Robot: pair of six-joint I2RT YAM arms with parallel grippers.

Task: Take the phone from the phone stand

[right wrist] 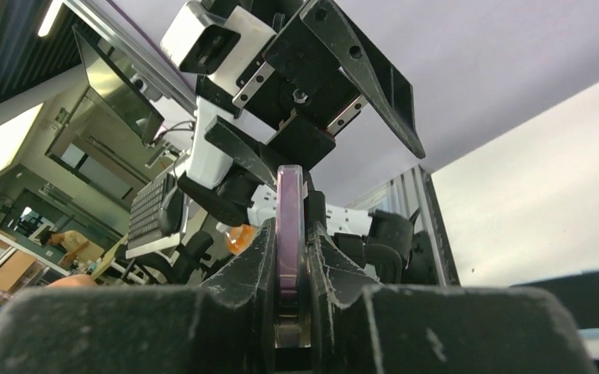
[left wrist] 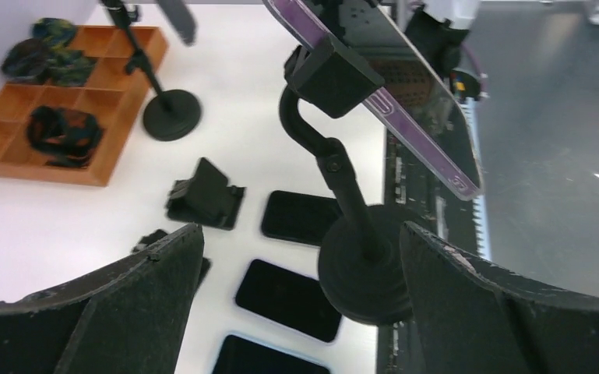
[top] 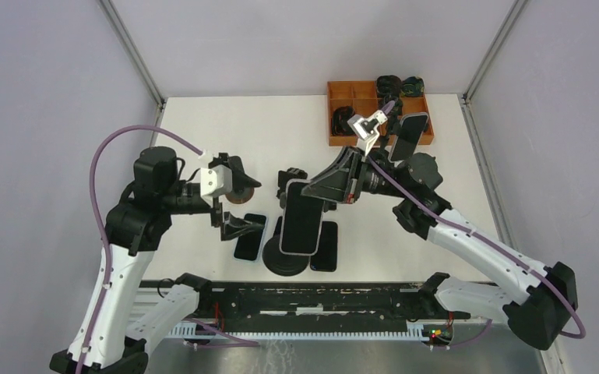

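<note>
A phone in a purple case [top: 301, 218] sits in the clamp of a black phone stand [top: 287, 261] with a round base, near the table's front middle. My right gripper [top: 336, 184] is shut on the phone's upper right edge. In the right wrist view the purple edge [right wrist: 289, 210] stands upright, pinched between the fingers [right wrist: 261, 257]. My left gripper [top: 230, 204] is open and empty, just left of the stand. In the left wrist view the stand's base [left wrist: 362, 269] and stem lie between its fingers [left wrist: 125, 304], and the clamp [left wrist: 331, 74] still touches the phone's back [left wrist: 393, 101].
Three dark phones lie flat by the stand's base, two of them [top: 249, 236] on its left and one [top: 325, 245] on its right. A small folded black stand [left wrist: 206, 195] lies beyond them. A second stand with a phone [top: 406, 136] stands at the back right, by a wooden tray [top: 358, 97] of black items.
</note>
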